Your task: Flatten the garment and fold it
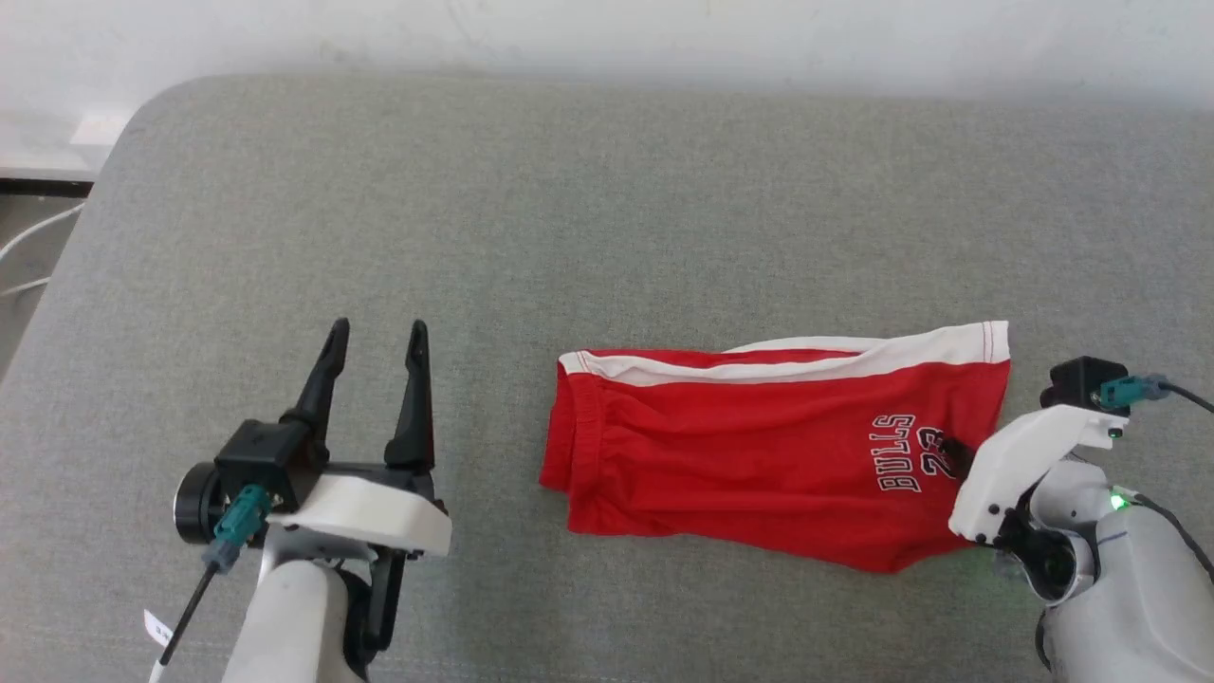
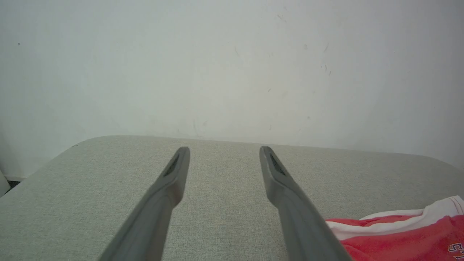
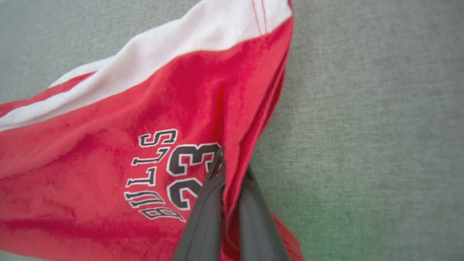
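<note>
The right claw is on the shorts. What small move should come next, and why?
Probably lift the right claw a little. It is shut on the leg hem of the shorts, beside the logo; the shorts lie mostly flat on the grey surface, and the left claw hangs open, apart from the waistband. A raised hem could then be carried toward the waistband.

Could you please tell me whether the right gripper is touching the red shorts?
Touching. The right wrist view shows the right gripper with its fingers pinched shut on a raised fold of the shorts, right beside the printed number.
</note>
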Robot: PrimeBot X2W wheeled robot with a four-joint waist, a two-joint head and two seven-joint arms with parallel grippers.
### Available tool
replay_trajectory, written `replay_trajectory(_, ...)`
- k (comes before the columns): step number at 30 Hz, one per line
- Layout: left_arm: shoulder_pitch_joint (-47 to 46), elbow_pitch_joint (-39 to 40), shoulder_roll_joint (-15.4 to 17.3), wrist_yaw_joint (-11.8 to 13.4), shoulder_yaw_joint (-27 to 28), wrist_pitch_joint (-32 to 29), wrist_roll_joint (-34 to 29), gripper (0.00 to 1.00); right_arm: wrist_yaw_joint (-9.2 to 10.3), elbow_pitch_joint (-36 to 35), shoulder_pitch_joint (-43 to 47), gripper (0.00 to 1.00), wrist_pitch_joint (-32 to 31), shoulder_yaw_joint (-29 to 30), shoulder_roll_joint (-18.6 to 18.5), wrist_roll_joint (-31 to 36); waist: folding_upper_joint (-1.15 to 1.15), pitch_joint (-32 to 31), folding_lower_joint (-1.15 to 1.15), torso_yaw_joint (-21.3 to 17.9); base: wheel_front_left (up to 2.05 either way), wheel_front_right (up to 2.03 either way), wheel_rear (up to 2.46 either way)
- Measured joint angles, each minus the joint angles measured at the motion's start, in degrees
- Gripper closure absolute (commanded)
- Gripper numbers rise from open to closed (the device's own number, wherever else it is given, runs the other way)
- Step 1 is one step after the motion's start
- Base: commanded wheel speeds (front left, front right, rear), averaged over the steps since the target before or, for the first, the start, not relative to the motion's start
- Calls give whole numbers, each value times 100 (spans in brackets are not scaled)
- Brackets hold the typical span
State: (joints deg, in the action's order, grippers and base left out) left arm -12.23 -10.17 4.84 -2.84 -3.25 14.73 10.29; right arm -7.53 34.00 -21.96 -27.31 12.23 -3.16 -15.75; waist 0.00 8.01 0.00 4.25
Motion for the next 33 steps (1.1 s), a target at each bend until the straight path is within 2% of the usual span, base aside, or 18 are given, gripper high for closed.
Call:
replay_trajectory(8, 101, -82, -94, -114, 76, 0, -91, 0, -1, -328, 235, 100, 472, 610, 14, 842, 0, -130, 0, -45, 0, 0, 0)
replay_trajectory(13, 131, -115, -115, -161, 91, 0, -125, 0, -1, -834, 424, 100, 567, 1066, -67, 1580, 0, -118, 0, -37, 0, 0, 0)
replay_trajectory(16, 131, -123, -126, -168, 98, 0, -129, 0, -1, -1234, 515, 100, 536, 1035, -57, 1803, 0, -95, 0, -34, 0, 0, 0)
replay_trajectory(21, 132, -140, -148, -196, 115, 0, -185, 0, -1, -2247, 720, 100, 171, 381, -27, 1759, 0, -77, 0, -55, 0, 0, 0)
replay_trajectory(27, 131, -149, -159, -223, 120, 0, -200, 0, 0, -3825, 1134, 100, -747, -922, -7, 1499, 0, -79, 0, -34, 0, 0, 0)
replay_trajectory(30, 127, -158, -163, -256, 102, 0, -243, 0, -1, -4222, 1168, 100, -1145, -1642, -42, 1452, 1, -48, 0, -5, 0, 0, 0)
replay_trajectory(33, 107, -166, -165, -267, 84, 0, -243, 0, -1, -4256, 1092, 100, -1380, -2239, -142, 1406, 1, 7, 0, 38, 0, 0, 0)
